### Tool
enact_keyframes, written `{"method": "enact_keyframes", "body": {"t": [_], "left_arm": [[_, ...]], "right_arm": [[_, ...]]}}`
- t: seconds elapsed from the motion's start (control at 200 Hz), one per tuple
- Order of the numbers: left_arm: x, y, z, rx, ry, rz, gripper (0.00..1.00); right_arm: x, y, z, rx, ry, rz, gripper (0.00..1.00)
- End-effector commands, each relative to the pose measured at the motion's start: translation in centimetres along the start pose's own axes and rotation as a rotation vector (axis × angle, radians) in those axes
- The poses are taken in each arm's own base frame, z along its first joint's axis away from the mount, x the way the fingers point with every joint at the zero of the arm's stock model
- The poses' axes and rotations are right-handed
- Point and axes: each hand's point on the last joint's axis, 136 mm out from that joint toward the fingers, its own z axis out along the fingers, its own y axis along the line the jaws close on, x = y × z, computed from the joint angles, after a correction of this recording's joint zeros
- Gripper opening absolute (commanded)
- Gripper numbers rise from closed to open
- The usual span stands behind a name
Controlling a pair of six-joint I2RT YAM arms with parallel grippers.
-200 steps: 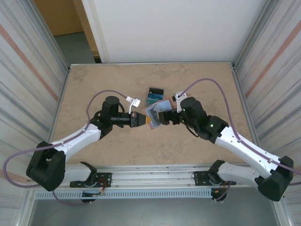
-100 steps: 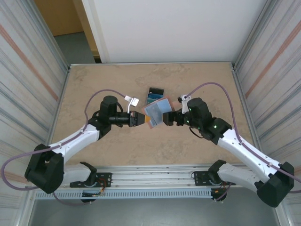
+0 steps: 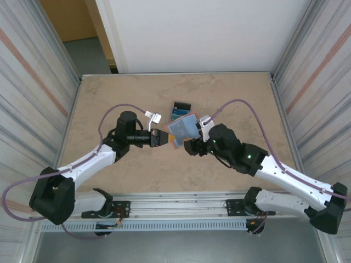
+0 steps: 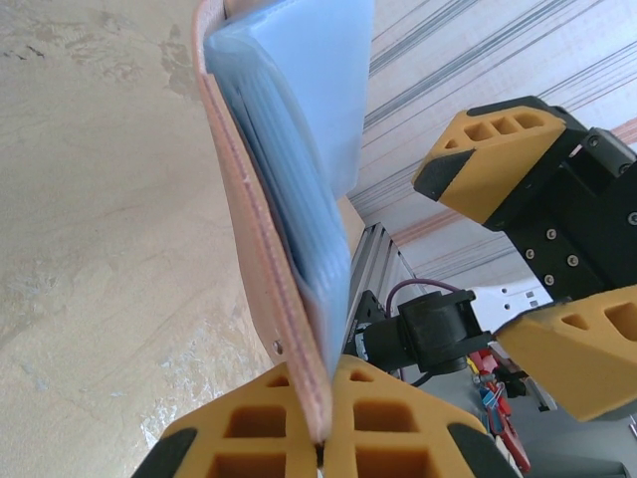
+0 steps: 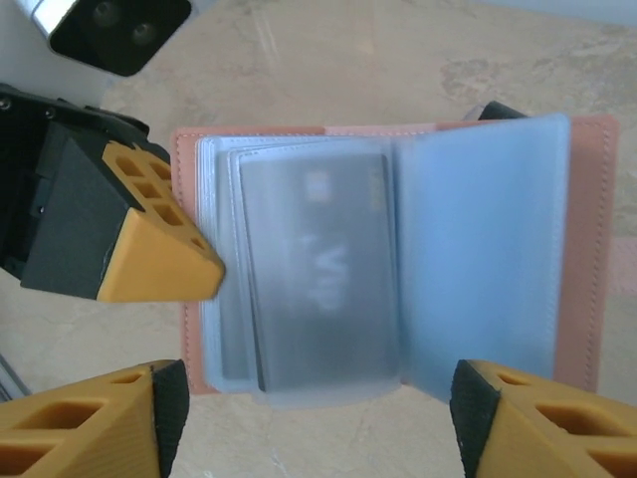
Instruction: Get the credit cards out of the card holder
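Recording a card holder [image 3: 180, 129] [image 4: 267, 249] [image 5: 587, 249] with a salmon-brown, leather-like cover, stitched along its border, spread open like a booklet. Noting inside it a stack of translucent blue-grey plastic sleeves [image 5: 478, 249], smooth, thin and rectangular with rounded corners. Finding one grey card [image 5: 314, 269] seated in the front left sleeve, its face dulled by the plastic. Reading "VIP" in blurred pale letters on that card.

Confirming the left gripper [image 3: 163, 137] [image 4: 320, 383] clamped on the card holder, its yellow-orange, honeycomb-moulded fingers pinching the salmon cover edge, with one fingertip [image 5: 189, 267] pressing at the left border in the right wrist view. Seeing the holder edge-on from the left wrist, cover on the left and sleeves fanning to the right.

Confirming the right gripper [image 3: 192, 147] [image 4: 468, 257] [image 5: 318, 398] spread wide and carrying nothing, facing the open inner side of the holder, near it but apart, with the sleeves lying between the lines of its two fingers.

Placing the holder at mid-table between the two grippers in the top view, over a beige, stone-patterned table [image 3: 120, 98]. Logging loose credit cards [image 3: 179, 111] lying flat just beyond the holder: a black card [image 3: 182, 105] farthest back and a teal card [image 3: 176, 115] beside it, partly overlapping.
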Motion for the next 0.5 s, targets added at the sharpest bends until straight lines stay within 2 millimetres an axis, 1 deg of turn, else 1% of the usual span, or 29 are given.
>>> {"method": "enact_keyframes", "body": {"t": [0.0, 0.095, 0.251, 0.391, 0.496], "left_arm": [[-1.1, -0.9, -0.3, 0.020, -0.025, 0.037, 0.00], [-1.1, -1.1, -0.4, 0.025, -0.027, 0.042, 0.00], [-1.1, -1.4, -0.4, 0.037, -0.024, 0.045, 0.00], [-1.0, -1.7, -0.5, 0.047, -0.022, 0.050, 0.00], [-1.0, -1.9, -0.5, 0.053, -0.024, 0.059, 0.00]], "right_arm": [[-0.1, 0.8, 1.0, -0.013, 0.038, -0.050, 0.69], [0.2, 0.8, 2.0, 0.002, 0.067, -0.067, 0.67], [0.5, 0.4, 3.1, 0.007, 0.095, -0.064, 0.66], [0.8, 0.1, 3.6, 0.009, 0.107, -0.053, 0.63], [0.7, -0.1, 3.6, 0.003, 0.103, -0.042, 0.61]]}}
